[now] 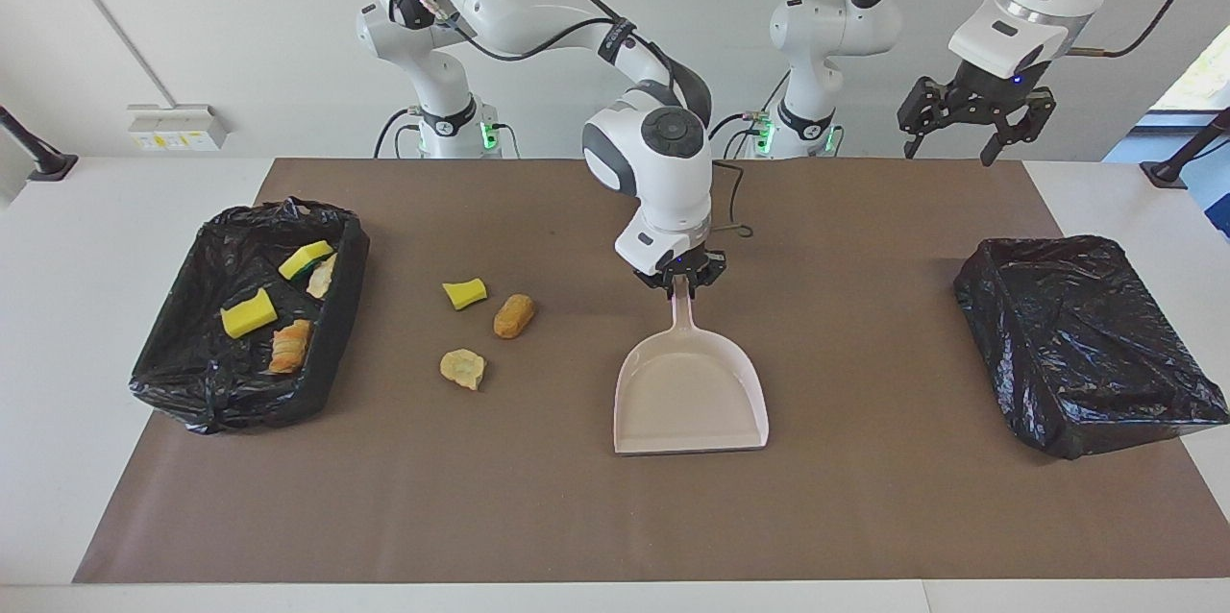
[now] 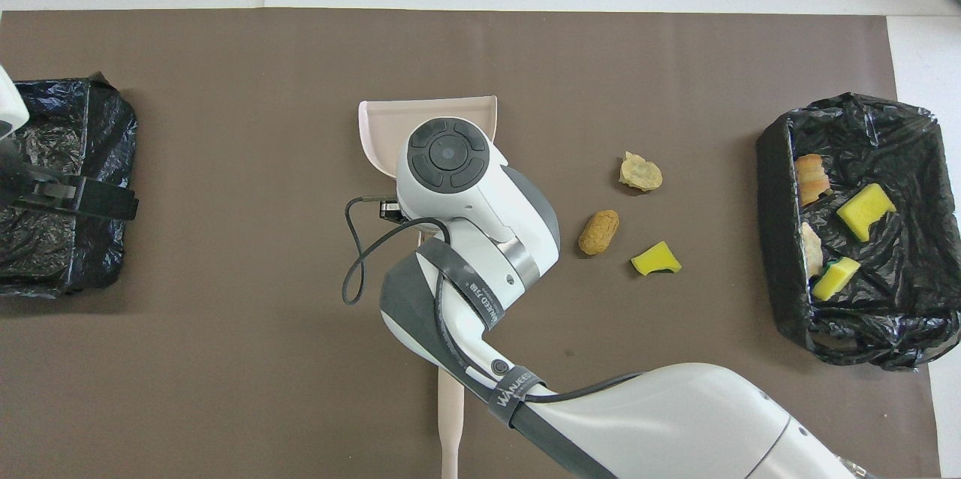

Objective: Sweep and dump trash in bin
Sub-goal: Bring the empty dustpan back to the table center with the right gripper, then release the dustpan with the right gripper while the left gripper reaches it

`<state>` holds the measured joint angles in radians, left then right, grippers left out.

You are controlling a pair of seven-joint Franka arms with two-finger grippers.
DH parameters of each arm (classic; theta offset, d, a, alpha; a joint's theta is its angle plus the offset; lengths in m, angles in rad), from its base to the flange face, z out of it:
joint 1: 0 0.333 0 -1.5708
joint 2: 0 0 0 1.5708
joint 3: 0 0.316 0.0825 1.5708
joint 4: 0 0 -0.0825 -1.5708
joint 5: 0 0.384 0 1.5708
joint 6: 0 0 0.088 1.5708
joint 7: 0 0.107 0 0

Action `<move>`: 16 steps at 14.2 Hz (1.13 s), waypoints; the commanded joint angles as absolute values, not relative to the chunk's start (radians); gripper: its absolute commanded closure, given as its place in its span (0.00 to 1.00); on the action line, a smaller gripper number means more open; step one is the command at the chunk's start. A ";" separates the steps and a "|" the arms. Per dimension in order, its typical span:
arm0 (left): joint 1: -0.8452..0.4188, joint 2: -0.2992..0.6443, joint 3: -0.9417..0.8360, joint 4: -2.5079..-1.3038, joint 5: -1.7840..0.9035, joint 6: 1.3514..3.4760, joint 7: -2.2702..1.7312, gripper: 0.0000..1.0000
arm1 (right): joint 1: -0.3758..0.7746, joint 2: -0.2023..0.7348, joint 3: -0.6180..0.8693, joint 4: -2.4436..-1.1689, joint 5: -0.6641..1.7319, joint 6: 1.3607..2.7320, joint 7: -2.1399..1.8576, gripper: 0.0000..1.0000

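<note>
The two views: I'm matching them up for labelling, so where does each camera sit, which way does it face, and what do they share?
Facing view: high across the table, looking at the robots; both arms show in part, the right gripper shut on the dustpan handle, the left gripper waiting open above the table.
Overhead view: above the robots' end, looking steeply down; only the right arm's forearm and wrist and the left gripper.
Shared: dustpan, three loose scraps, both bag-lined bins, half a turn apart.
</note>
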<state>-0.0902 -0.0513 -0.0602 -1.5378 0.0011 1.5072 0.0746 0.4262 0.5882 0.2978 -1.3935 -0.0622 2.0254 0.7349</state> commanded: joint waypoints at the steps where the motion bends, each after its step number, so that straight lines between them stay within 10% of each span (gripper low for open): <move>1: -0.097 -0.048 -0.066 -1.572 -0.026 1.577 0.087 0.00 | 0.414 0.574 0.305 -1.446 -0.051 2.068 0.753 1.00; 4: -0.095 -0.040 -0.072 -1.569 -0.026 1.600 0.084 0.00 | 0.416 0.578 0.305 -1.477 -0.061 2.094 0.749 0.99; 8: -0.097 -0.028 -0.072 -1.566 -0.026 1.626 0.086 0.00 | 0.417 0.568 0.305 -1.471 -0.095 2.053 0.739 0.00; 16: -0.173 0.118 -0.077 -1.539 -0.012 1.726 0.055 0.00 | 0.420 0.271 0.307 -1.675 -0.002 1.875 0.718 0.00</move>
